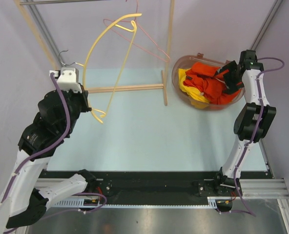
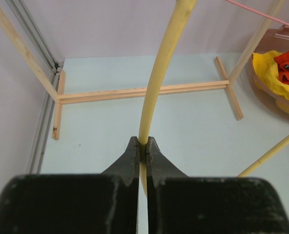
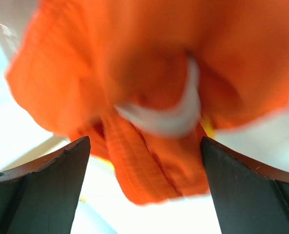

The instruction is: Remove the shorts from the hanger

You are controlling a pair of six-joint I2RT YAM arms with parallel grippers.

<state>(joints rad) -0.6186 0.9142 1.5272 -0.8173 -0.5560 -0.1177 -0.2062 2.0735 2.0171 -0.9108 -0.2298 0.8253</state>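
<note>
The orange shorts [image 1: 210,83] and yellow shorts [image 1: 187,84] lie heaped in the basket [image 1: 176,68] at the far right of the bench [image 1: 144,131], off the yellow hanger [image 2: 159,73]. The left hand [image 2: 144,146] is clenched on that hanger. The right hand [image 3: 144,141] hangs over the heap, released. The cloth is judged light and limp; the elastic waistband is the best hold.
</note>
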